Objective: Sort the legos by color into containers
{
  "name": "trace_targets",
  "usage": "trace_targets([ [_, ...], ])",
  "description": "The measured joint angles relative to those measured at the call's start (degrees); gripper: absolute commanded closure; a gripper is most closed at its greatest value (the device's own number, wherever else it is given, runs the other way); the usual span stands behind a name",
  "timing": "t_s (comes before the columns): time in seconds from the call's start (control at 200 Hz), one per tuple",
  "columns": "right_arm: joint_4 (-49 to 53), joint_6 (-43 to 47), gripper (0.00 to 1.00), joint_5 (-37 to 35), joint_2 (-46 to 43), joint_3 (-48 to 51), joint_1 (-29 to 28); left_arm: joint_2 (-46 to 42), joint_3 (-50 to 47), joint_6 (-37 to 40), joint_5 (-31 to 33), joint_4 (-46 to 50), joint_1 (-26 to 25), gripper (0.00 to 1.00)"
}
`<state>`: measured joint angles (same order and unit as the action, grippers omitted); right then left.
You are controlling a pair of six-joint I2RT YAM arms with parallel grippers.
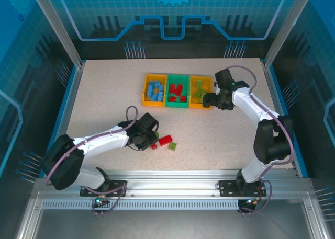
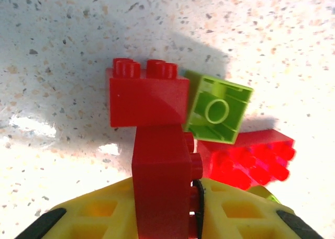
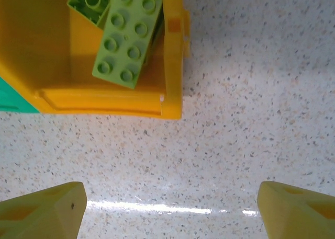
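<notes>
From above, the left hand [image 1: 151,138] sits low on the tabletop [image 1: 104,103] among loose red bricks [image 1: 165,140]. The right hand [image 1: 208,100] is just beside three joined bins [image 1: 177,106]. Left wrist: this hand [image 2: 167,210] seems clamped on one red brick [image 2: 159,171], with a green brick [image 2: 219,111] close by. Right wrist: this hand [image 3: 167,202] is spread wide and empty, near the yellow bin [image 3: 172,66] holding green bricks [image 3: 125,40]

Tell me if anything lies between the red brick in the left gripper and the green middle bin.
A loose green brick does. The left gripper clamps the red brick; from there to the green bin the green brick lies first, then bare table. The right gripper hovers beside the right orange bin, off that path.
</notes>
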<state>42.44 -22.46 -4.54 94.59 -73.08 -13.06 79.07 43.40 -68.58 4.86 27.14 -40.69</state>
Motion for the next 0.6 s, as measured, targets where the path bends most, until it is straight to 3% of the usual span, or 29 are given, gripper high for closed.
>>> trace_targets([
  [0.255, -4.2, -2.12, 0.13, 4.0, -5.55, 8.66, -3.17, -0.94, 10.27, 4.61, 3.04, 3.1, 0.48, 0.71],
  [0.6, -12.9, 1.18, 0.05, 8.63, -10.29, 19.85, -17.9, 22.16, 40.3, 20.24, -3.21, 0.2, 8.02, 0.73],
])
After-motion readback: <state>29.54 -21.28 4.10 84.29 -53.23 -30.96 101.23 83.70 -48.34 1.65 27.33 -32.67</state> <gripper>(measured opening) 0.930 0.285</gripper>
